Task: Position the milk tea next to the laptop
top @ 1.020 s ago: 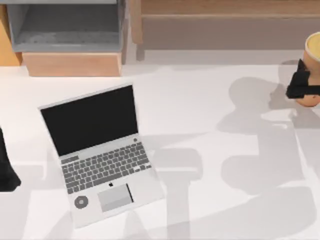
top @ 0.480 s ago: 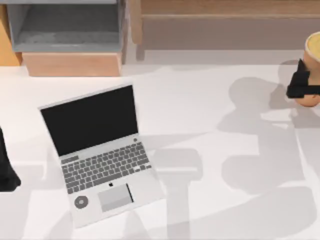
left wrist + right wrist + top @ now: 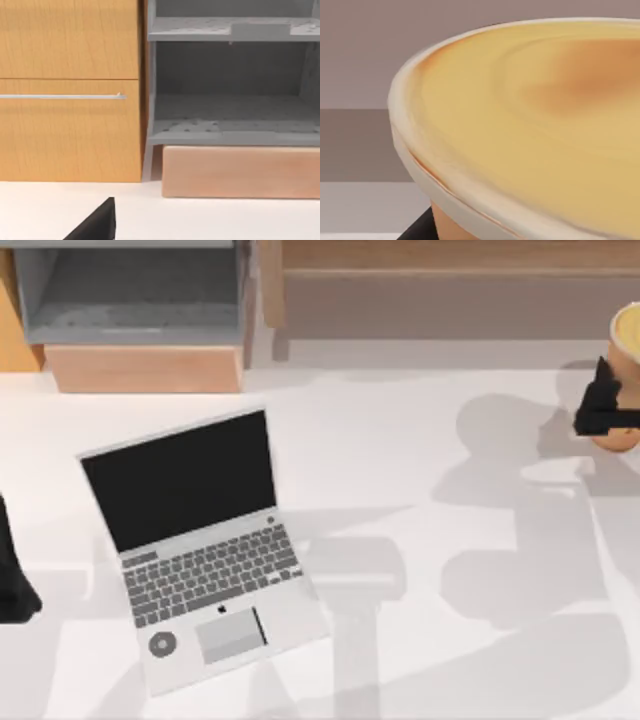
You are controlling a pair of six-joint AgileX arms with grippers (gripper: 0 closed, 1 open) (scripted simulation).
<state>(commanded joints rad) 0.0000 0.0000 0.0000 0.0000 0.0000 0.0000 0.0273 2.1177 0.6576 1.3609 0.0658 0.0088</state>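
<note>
at far right edge of the top frame, we're gripping the milk tea point(image 3: 628, 350) w/ right gripper point(image 3: 612, 412), fingers closed round it; a tilt during the long carry to the laptop point(image 3: 200, 545) risks spilling.

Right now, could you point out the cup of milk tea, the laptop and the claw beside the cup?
Milk tea point(image 3: 630, 340): top view, on its yellow-orange top.
Laptop point(image 3: 212, 574): top view, on the grey keyboard.
Right claw point(image 3: 606, 408): top view, on the black fingers against the cup's side.
</note>
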